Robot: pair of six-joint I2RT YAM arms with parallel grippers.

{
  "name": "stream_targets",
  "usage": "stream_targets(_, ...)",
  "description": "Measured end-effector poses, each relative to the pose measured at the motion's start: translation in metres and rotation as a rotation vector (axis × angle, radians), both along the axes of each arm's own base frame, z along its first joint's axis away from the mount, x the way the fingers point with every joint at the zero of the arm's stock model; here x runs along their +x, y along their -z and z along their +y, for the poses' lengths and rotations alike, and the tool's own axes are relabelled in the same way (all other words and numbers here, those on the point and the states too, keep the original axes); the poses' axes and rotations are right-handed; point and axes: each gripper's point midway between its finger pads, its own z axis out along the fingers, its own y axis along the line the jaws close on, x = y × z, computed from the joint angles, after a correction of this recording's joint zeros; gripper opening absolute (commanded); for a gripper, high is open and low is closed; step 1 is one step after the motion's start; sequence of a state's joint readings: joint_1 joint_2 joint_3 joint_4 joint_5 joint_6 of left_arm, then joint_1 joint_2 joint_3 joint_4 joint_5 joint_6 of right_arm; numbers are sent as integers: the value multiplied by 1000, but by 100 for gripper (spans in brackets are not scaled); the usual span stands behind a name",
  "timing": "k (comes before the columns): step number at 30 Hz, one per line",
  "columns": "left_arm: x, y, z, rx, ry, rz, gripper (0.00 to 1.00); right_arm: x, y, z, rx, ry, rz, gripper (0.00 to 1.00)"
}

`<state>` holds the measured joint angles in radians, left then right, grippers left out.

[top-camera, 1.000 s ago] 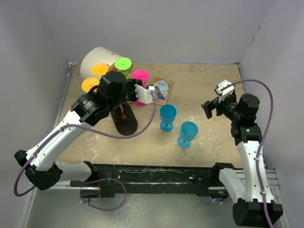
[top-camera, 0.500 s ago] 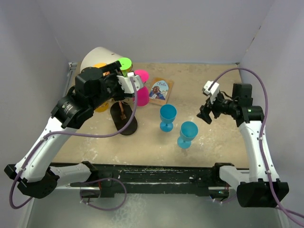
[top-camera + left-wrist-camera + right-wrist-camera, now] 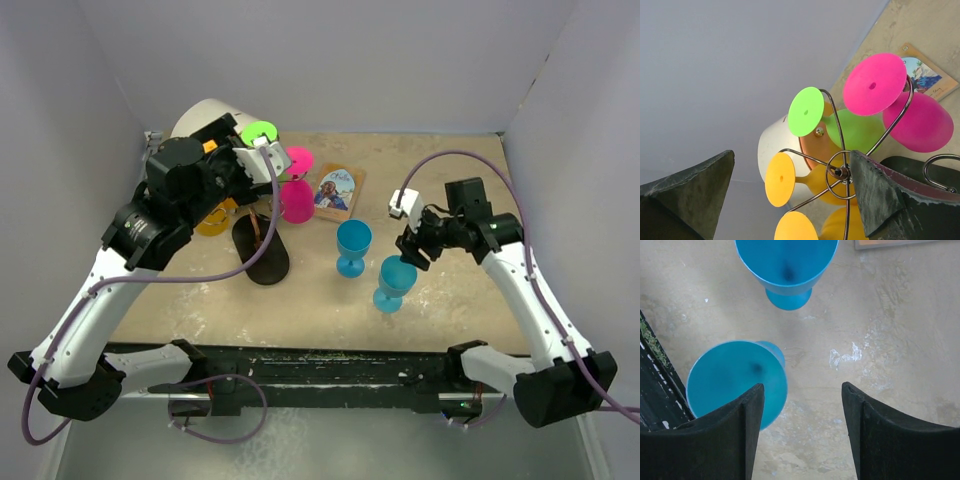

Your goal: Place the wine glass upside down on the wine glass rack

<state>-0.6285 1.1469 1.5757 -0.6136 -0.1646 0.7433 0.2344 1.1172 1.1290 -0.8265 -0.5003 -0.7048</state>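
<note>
**Finding:** The left gripper [image 3: 256, 152] has let go and drawn back toward 10 o'clock. Its jaws now stand wide, holding nothing.

**Pink glass:** The pink glass [image 3: 296, 200] hangs bowl-down on the rack [image 3: 262, 255], on its 2 o'clock side. That placement looks done.

**Right arm:** The right gripper [image 3: 411, 251] has swung in from 3 o'clock and hovers over the near blue glass [image 3: 396, 274]. Its jaws are partly drawn in and grip nothing.

**Remaining:** The near blue glass and the far blue glass [image 3: 353, 240] stand upright at table centre.

**Judgement:** The next pick is beginning.

White-and-black arms [image 3: 100, 292], purple cables [image 3: 452, 153], dark wedge fingers [image 3: 715, 440]
</note>
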Motion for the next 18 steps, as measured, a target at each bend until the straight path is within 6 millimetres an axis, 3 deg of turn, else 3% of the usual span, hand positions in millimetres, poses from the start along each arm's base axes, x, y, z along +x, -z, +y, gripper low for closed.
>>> stream_targets(10,1,-2,2,-2,-13,-8,99,-5,26,8,-64,-16,72,50)
stream_targets(18,2,-1,4,8,-21,-10,99,-7,36,6,-92,-4,101,24)
